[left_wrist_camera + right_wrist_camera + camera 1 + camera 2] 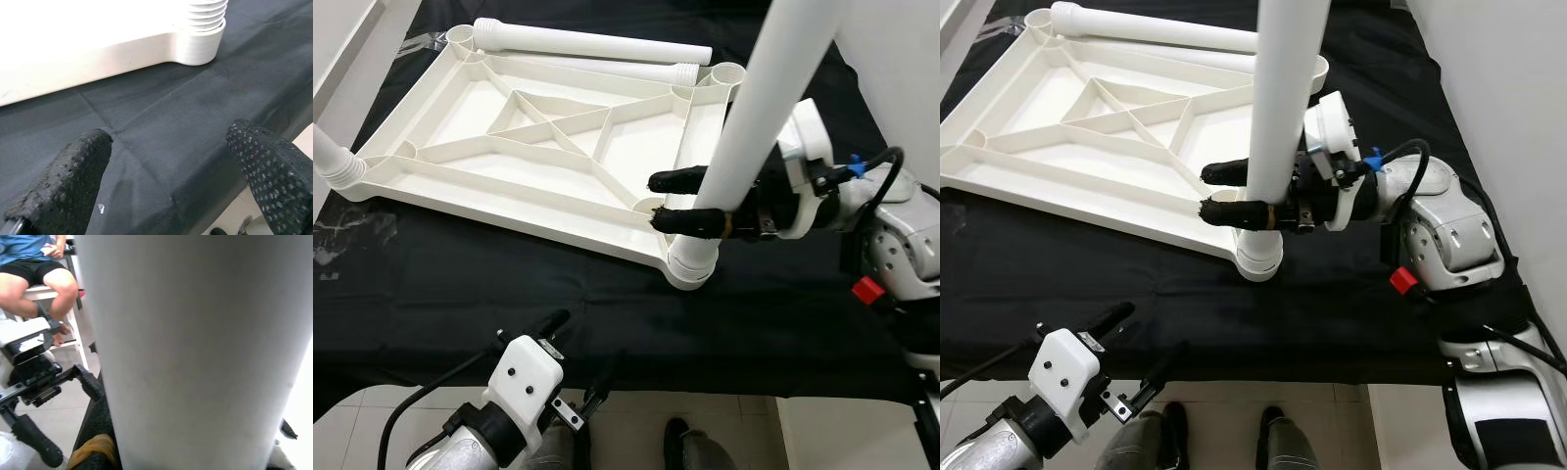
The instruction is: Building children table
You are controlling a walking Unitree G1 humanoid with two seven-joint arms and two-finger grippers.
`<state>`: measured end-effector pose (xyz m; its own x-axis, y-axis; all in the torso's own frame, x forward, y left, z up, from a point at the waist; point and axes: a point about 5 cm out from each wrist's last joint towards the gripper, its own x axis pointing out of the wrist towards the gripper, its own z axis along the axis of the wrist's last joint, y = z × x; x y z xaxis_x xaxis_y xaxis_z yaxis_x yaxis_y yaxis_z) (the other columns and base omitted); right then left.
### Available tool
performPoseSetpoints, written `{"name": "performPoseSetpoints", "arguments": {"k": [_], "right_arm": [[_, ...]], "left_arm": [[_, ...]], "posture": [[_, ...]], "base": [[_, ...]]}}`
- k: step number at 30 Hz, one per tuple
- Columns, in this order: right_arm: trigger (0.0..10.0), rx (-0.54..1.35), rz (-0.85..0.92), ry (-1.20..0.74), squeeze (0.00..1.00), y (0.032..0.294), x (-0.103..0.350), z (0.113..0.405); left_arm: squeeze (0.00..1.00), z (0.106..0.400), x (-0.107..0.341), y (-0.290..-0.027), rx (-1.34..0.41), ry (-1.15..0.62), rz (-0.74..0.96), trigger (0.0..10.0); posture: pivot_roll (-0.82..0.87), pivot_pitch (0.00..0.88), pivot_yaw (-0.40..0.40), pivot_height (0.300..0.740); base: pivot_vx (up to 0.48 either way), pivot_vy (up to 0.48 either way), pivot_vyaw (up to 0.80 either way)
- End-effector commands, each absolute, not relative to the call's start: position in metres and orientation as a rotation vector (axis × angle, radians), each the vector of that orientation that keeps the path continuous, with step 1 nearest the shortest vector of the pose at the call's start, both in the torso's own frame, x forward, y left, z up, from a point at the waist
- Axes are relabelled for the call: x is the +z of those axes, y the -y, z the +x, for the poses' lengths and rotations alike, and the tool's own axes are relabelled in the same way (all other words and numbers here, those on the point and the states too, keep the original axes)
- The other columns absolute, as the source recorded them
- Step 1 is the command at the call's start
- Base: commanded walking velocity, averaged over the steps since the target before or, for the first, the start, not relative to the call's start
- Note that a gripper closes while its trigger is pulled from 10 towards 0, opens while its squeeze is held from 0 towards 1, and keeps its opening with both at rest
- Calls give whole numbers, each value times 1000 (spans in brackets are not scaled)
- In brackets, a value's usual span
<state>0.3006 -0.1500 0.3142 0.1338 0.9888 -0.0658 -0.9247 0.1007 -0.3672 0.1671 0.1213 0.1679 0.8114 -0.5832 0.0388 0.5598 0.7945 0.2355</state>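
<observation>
Head views: the tabletop [538,137] lies upside down, ribs up, on the black-covered surface [460,284]. One leg [773,98] stands upright in the near right corner socket [690,264]. The right tool [680,201] reaches in from the right, and its two black fingers [1234,211] pinch this leg low down, just above the socket. Two loose legs [592,44] lie side by side along the far edge of the tabletop. A further leg [333,162] is fitted at the near left corner (its upper part runs out of frame). The left tool [1141,348] hangs just above the surface, by its near edge, fingers spread and holding nothing.

Left wrist view: the two dotted black fingers [63,186] stand well apart over the black cloth. Beyond them sit the tabletop edge and the ribbed socket [203,36].

Right wrist view: the leg [195,352] stands close before the lens. Past it, a seated person [34,279] on a white stool, and the left tool [58,401].
</observation>
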Motion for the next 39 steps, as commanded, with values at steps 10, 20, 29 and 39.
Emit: {"name": "performPoseSetpoints", "arguments": {"k": [10,20,29,39], "right_arm": [[10000,1290,-259,75,0,152,281,302],[10000,1121,-223,69,0,151,270,291],[10000,1069,-230,58,0,151,268,289],[10000,847,-199,77,0,141,262,290]], "left_arm": [[0,166,162,-120,-625,90,213,10000],[0,169,163,-120,-636,98,216,10000],[0,170,163,-120,-642,102,217,10000],[0,173,163,-119,-649,107,218,10000]], "posture": [[38,342,0,740],[28,337,19,740],[26,336,20,740],[14,326,23,740]], "base": [[0,0,0],[0,0,0],[0,0,0],[0,0,0]]}}
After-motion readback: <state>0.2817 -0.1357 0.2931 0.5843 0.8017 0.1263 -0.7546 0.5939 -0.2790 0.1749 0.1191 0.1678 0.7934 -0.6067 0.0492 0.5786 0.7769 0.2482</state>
